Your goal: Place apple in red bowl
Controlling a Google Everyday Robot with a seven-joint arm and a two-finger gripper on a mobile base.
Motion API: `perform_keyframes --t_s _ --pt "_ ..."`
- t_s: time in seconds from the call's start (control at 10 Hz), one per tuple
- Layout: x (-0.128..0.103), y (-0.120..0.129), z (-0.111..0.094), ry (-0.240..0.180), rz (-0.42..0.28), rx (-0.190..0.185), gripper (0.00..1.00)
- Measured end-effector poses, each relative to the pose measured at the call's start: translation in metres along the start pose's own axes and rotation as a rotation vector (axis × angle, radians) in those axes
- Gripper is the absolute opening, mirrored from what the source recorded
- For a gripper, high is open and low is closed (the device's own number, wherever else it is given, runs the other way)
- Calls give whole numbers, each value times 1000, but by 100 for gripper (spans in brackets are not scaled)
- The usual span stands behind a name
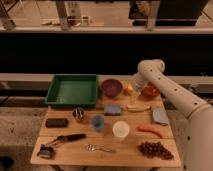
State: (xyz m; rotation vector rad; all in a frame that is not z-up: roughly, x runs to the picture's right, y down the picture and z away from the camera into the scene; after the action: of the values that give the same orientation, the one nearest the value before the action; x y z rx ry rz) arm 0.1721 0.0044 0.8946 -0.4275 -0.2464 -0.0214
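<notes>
The apple (128, 89) is small and yellow-orange and sits on the wooden table between two bowls. The red bowl (151, 91) stands just right of it, partly hidden by my arm. The darker purple bowl (111, 87) is to the apple's left. My gripper (134, 88) hangs down from the white arm at the table's back edge, right beside the apple and between it and the red bowl. It does not touch the apple.
A green tray (55, 93) fills the back left. A banana (138, 107), a blue object (113, 109), a grey sponge (160, 116), a white cup (120, 129), a blue cup (98, 121), grapes (155, 149), a brush (60, 141) and a fork (99, 148) lie across the table (75, 155).
</notes>
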Motion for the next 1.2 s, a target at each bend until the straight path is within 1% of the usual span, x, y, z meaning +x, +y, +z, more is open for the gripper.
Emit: perform_keyframes --t_s 0.1,0.4,0.7,0.8,0.9,1.2 --pt "3 -3 -2 13 2 8 80" --pt "7 -8 0 37 -4 15 80" --pt "14 -16 6 70 -38 24 80" --pt "16 -22 8 81 -53 31 80" --pt "21 -29 10 88 -65 40 80" --pt "39 -42 21 103 -83 45 80"
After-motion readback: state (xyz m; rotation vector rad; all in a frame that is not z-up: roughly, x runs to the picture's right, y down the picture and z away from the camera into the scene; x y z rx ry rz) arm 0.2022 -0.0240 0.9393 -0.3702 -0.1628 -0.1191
